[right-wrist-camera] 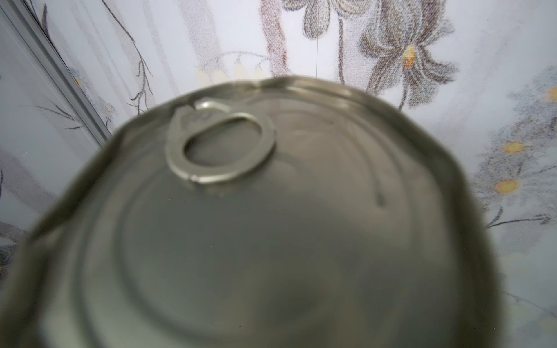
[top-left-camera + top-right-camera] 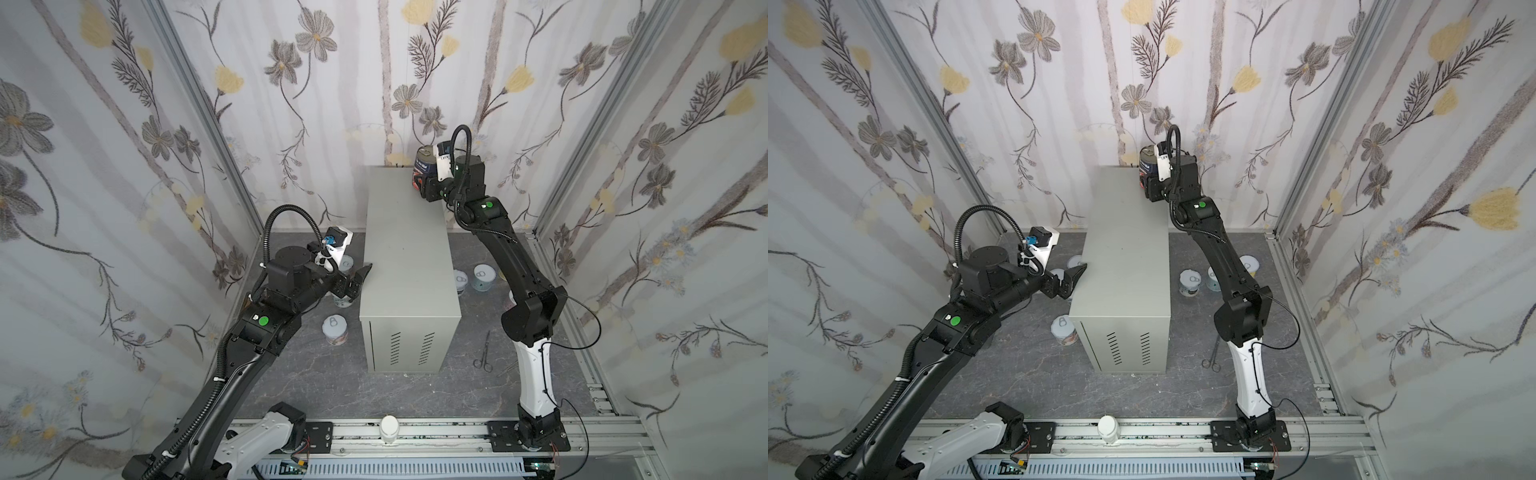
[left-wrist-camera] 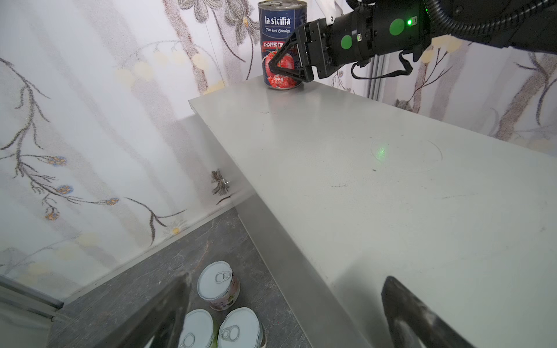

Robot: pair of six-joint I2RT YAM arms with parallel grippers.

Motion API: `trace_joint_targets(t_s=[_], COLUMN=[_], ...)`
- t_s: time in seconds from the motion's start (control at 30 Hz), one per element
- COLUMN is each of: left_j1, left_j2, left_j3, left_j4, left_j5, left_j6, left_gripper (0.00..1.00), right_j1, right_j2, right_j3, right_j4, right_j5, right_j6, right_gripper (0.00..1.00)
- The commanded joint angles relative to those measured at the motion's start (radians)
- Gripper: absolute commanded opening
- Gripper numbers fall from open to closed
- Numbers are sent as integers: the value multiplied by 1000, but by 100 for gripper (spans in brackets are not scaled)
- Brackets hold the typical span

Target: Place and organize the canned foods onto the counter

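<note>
The placing of the tall can (image 3: 278,45) is in hand: it is held upright by the right tool (image 3: 280,70), jaws clamped on its lower label, and its base appears to be set on the far corner of the bench (image 3: 361,186), at the upper middle of the left wrist view. Next, the jaws would have to be parted and the tool drawn back level, so that the can is not tipped off the corner. The left tool (image 2: 358,281) is held spread wide and empty at the bench's left edge in a top view. Short cans (image 3: 219,284) lie on the floor (image 2: 324,374). The right wrist view is filled by a blurred lid (image 1: 271,226); the cans cannot be counted, some being hidden by bench and arms
</note>
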Motion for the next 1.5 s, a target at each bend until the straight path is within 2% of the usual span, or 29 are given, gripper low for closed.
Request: trace_joint_targets(t_s=[0.0,0.07,0.17,0.3,0.43,0.5,0.77,0.9,1.47], left_j1=[-1,-1,-1,-1,-1,-1,-1,-1,-1], left_j2=[-4,-8,-12,-16,-26,-29,-36,-48,-77], left_j3=[-4,-6,-8,-7,-9,-10,-12,-26,-60], left_j4=[-29,-29,-28,-29,-31,-32,-34,-22,4], left_j5=[-7,-8,-10,-9,-15,-15,-12,-13,-31], left_j6=[27,29,30,28,28,28,28,30,41], left_gripper=[100,100,100,100,100,100,100,100,100], right_j1=[4,4,5,5,4,4,6,7,7], right_j2=[-5,-6,-7,-8,-5,-4,-6,3,42], right_j3=[10,10,11,11,11,11,11,11,11], right_j4=[94,94,94,95,104,108,100,95,159], right_j5=[-13,-16,-16,-9,3,5,0,15,47], right_j6=[6,5,5,3,-1,-1,5,-4,-14], right_gripper=[55,58,68,75,77,83,80,70,73])
